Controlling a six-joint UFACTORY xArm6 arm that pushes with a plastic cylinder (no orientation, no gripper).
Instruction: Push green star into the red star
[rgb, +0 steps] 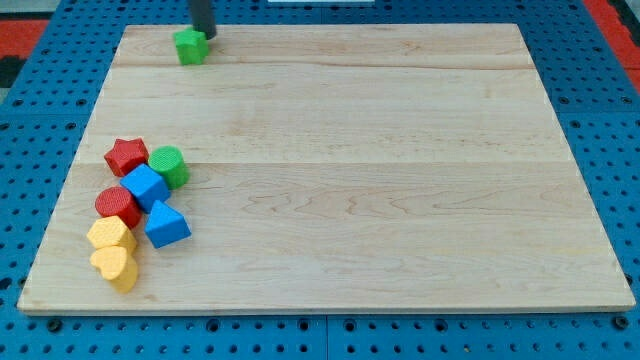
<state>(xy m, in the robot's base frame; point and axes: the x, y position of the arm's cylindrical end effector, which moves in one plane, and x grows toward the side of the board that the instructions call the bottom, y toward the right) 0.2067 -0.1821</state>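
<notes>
- Camera view: rod tip (205, 35) at the view's top left, touching the green star (190, 46) on its upper right.
- No pincer on this arm, nothing held.
- Green star near the desk (350, 170) top edge, well apart from the rest.
- Red star (126, 156) at left, beside green cylinder (168, 165) and blue cube (145, 186).
- Below: red block (117, 205), blue block (166, 225), two yellow blocks (110, 236) (116, 267).
</notes>
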